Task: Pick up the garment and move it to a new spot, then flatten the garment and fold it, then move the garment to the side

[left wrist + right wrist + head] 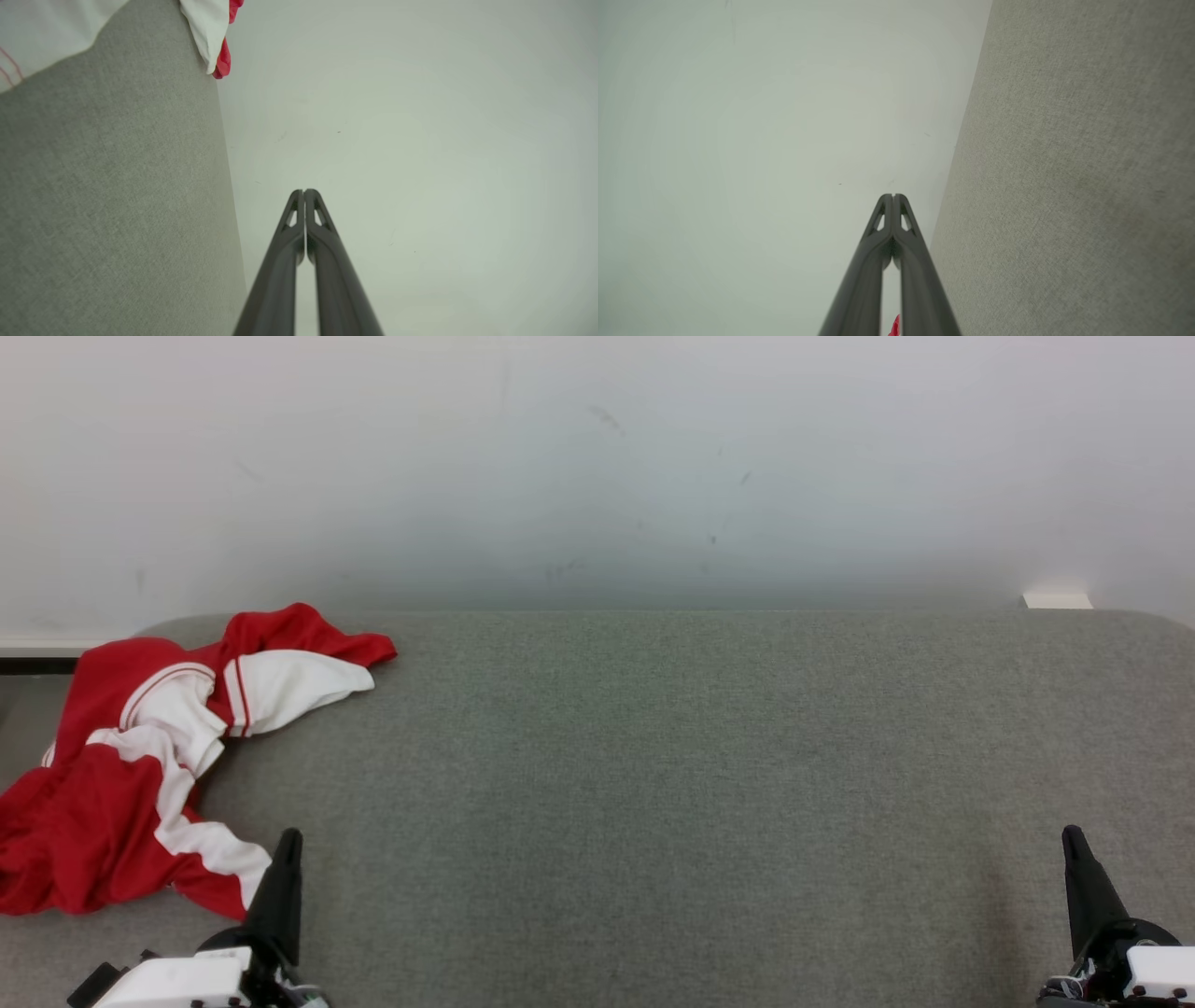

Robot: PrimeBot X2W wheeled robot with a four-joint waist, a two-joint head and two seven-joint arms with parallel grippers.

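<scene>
A red and white garment (140,756) lies crumpled at the left end of the grey felt table (672,784), partly hanging over the left edge. My left gripper (289,840) stands shut at the lower left, its tip just right of the garment's near corner, nothing held. In the left wrist view the shut fingertips (304,191) touch, with a white and red edge of the garment (210,32) at the top. My right gripper (1074,835) is shut and empty at the lower right, far from the garment. Its closed tips (893,196) point at the wall.
A pale wall (597,467) rises right behind the table's far edge. A small white block (1057,600) sits at the far right corner. The table's grey surface stretches wide between the two grippers.
</scene>
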